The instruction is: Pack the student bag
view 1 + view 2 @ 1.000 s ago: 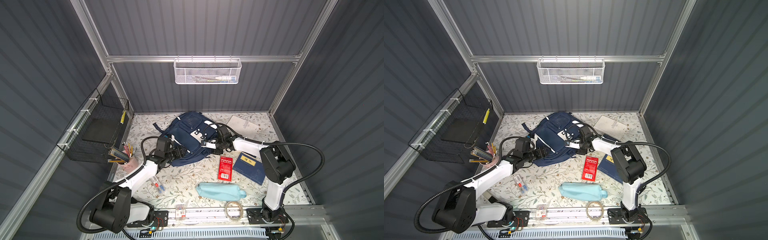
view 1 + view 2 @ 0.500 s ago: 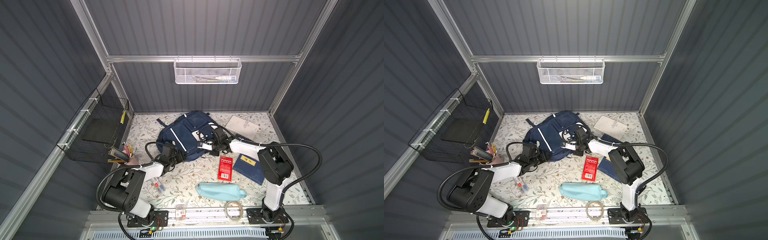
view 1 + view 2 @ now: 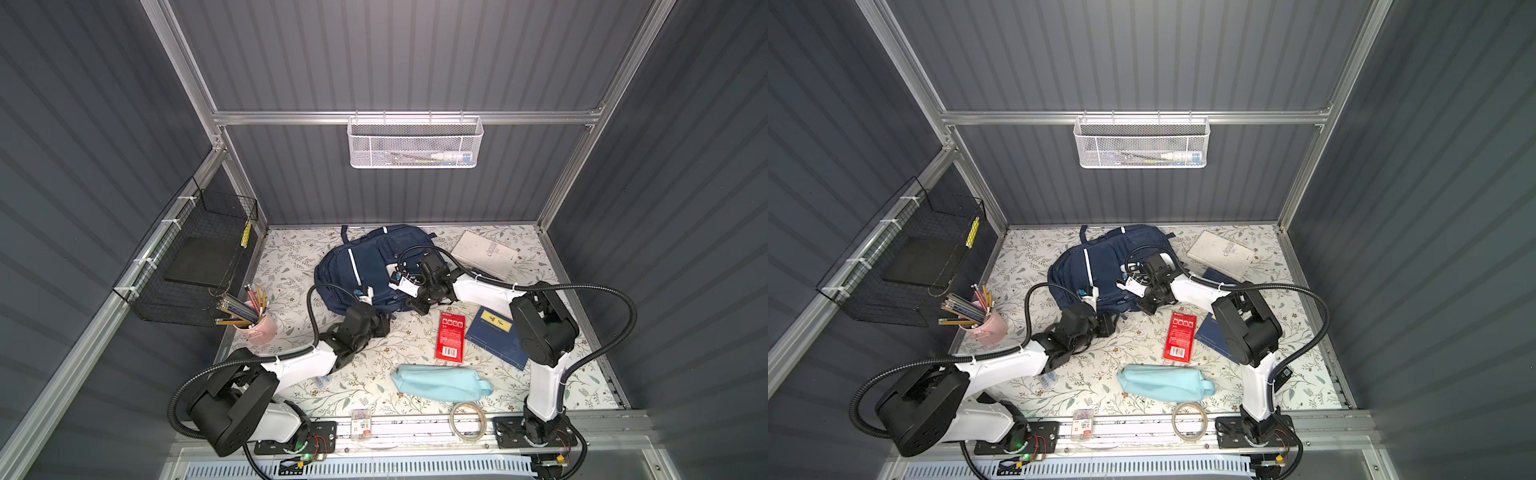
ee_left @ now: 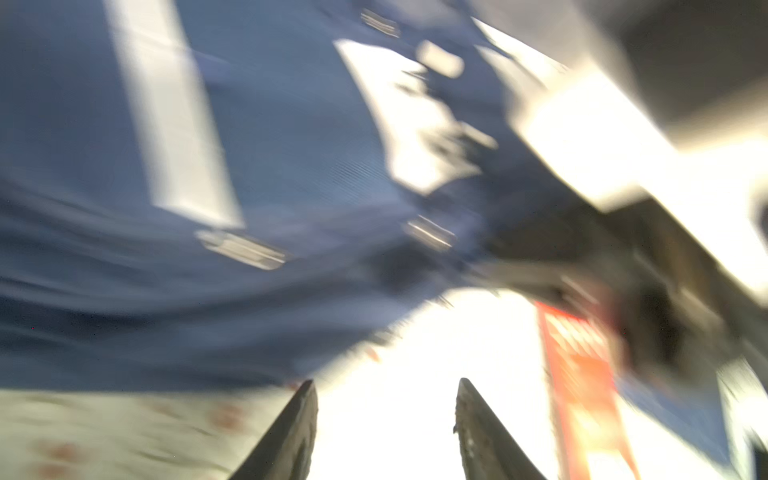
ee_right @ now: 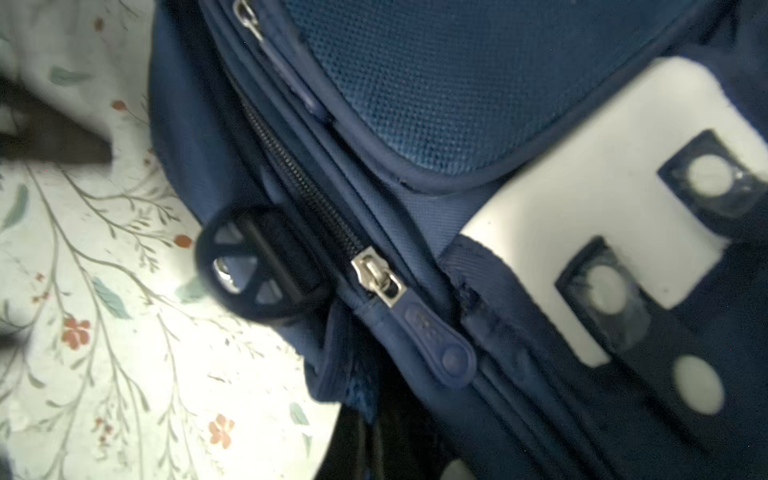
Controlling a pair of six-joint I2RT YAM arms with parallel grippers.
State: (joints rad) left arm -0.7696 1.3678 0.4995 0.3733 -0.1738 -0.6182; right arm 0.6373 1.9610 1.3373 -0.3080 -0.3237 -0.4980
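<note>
As you closed in, student bag (image 3: 365, 266): had swung round from a second before, lying at the table's (image 3: 291, 266) back middle, stripe (image 3: 353, 262) up
Pouch (image 3: 440, 382): lay unpacked near the front, so packing had barely begun
Left gripper (image 4: 384, 386): had backed off the bag's near edge, jaws apart on nothing
Right gripper (image 3: 417, 306): had clenched at the bag's near edge; you could not tell if it pinched fabric
Zip pull (image 5: 432, 345): sat close by, likely your next target

White arm links (image 3: 305, 365), black joints (image 3: 544, 332), black corrugated cables (image 3: 590, 286).
</note>
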